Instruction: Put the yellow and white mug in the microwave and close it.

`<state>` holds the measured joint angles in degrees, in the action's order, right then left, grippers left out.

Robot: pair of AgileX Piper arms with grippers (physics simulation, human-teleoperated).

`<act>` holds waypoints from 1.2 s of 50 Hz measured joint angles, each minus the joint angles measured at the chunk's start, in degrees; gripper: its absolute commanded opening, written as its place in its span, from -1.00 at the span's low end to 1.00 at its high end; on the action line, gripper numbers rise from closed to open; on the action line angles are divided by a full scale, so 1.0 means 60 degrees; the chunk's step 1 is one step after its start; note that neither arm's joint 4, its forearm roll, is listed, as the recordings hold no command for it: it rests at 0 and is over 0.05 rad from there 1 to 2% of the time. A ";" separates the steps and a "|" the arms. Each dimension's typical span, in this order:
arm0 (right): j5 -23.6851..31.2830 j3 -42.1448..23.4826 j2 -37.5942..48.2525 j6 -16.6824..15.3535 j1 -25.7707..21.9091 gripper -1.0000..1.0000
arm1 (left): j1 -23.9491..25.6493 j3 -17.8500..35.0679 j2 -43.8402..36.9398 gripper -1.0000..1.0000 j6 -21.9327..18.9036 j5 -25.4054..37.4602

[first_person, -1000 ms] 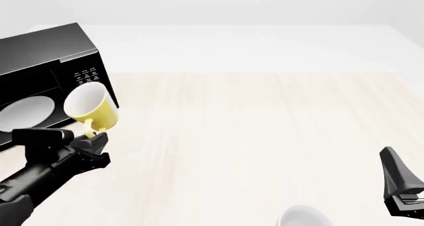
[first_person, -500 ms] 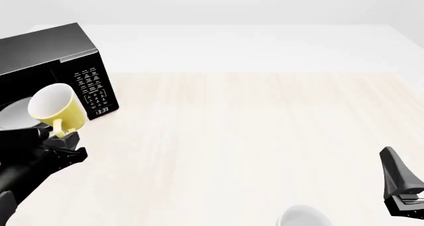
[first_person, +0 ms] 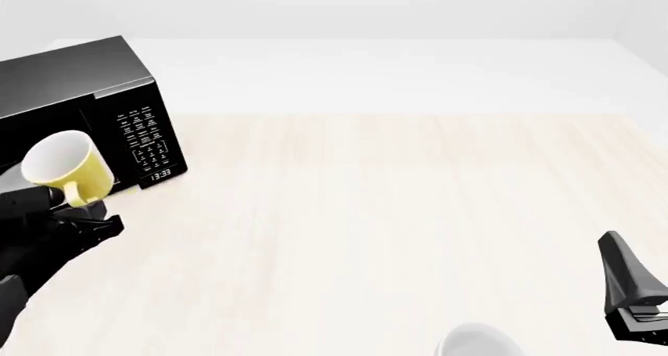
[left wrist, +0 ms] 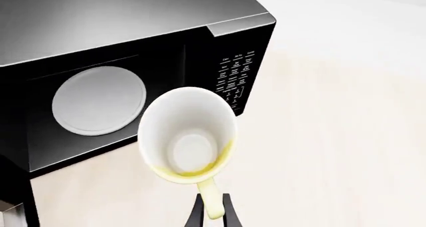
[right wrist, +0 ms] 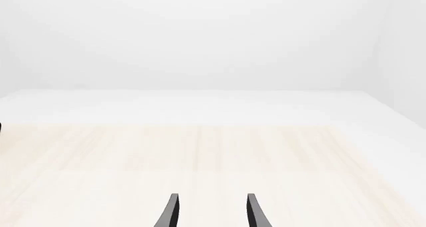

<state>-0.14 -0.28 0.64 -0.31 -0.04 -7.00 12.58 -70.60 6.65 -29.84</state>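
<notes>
The yellow and white mug (left wrist: 188,137) was pinched by its handle in the left gripper (left wrist: 211,213) jaws. The microwave (left wrist: 119,67) cavity lay just beyond the jaws, the mug's mouth tilted back toward them; the right gripper (right wrist: 209,212), jaws spread, was well apart

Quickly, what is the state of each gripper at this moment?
Left gripper: shut on the yellow and white mug, gripping its handle.
Right gripper: open, holding nothing.

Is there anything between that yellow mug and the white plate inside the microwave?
No: the left wrist view shows only open air between the mug and the turntable plate.
</notes>
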 measured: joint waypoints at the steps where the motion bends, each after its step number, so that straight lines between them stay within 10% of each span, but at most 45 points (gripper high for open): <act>1: 0.0000 0.0000 0.0000 0.0000 0.0000 1.00 | -0.0034 0.0030 -0.0059 -1.00 0.0010 -0.0020; 60: 0.0000 0.0000 -0.0001 0.0000 0.0000 1.00 | -0.1628 0.1645 -0.3964 -1.00 0.0063 -0.1616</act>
<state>-0.14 -0.28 0.63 -0.31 -0.04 -16.77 22.45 -94.38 7.02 -39.54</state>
